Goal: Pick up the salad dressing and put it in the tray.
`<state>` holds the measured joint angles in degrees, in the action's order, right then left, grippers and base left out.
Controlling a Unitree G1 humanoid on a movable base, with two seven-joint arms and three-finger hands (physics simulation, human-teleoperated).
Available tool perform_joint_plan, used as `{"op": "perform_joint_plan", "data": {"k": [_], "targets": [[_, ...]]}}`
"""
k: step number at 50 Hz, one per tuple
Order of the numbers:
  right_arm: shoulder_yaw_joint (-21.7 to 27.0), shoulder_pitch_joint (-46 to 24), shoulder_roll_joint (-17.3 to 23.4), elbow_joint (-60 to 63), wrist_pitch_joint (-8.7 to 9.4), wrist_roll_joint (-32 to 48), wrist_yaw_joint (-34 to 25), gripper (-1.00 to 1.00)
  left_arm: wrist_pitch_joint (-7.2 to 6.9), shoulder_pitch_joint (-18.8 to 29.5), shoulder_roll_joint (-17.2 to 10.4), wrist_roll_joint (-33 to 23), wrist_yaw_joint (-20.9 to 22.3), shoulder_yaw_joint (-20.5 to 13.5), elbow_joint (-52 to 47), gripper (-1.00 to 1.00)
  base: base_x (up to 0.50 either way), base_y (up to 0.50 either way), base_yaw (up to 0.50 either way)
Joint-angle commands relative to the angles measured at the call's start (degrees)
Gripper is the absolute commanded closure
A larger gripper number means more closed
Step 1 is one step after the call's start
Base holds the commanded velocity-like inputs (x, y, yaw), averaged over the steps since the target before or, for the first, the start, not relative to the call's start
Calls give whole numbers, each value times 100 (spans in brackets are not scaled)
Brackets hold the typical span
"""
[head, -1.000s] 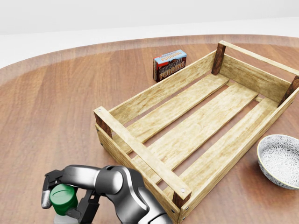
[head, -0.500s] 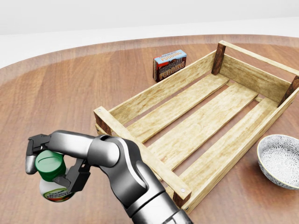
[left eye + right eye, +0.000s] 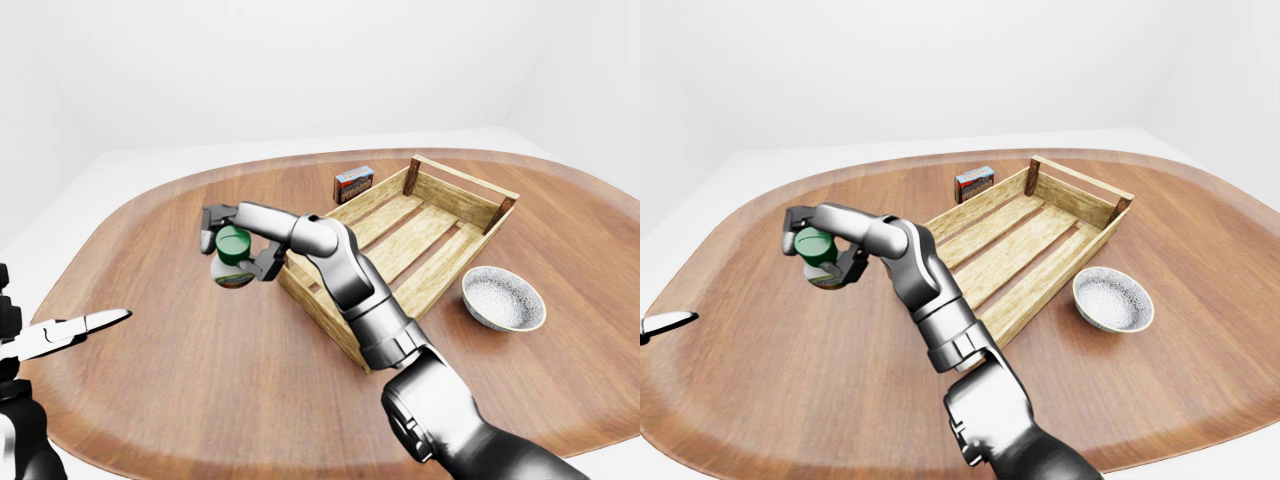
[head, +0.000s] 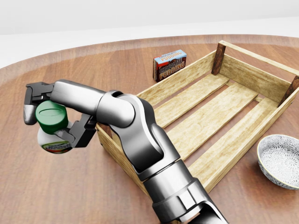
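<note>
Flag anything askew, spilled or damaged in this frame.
Nothing stands out. The right robot hand holds the salad dressing capped, left of the empty tray; pudding box and bowl sit upright.

Pudding box upright — patterned bowl well apart.

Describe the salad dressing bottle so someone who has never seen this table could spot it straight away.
Start from the long wooden slatted tray on the round wooden table. Off its left end in the head view, the right hand holds a small bottle above the tabletop, fingers closed round it. That is the salad dressing: pale body, red-and-green label, and the only green screw cap here, unlike the pudding box or patterned bowl.
</note>
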<state>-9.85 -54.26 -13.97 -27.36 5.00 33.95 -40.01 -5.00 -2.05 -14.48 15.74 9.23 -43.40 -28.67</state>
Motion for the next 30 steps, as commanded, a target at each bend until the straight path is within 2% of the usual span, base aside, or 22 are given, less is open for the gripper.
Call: {"op": "perform_joint_plan", "data": {"k": [1,19,30], "targets": [[201,-336,262,67,0,-581,1,100,0,8,55,-85,-4,143,36,-100,0,0,0],[373,-450,653,86,0,-750,1,100,0,1,39,-81,19,109,30,-100,0,0,0],[721,-549,1359,94,0,-1046,1,100,0,9,49,-115,2,148,27,-100,0,0,0]]}}
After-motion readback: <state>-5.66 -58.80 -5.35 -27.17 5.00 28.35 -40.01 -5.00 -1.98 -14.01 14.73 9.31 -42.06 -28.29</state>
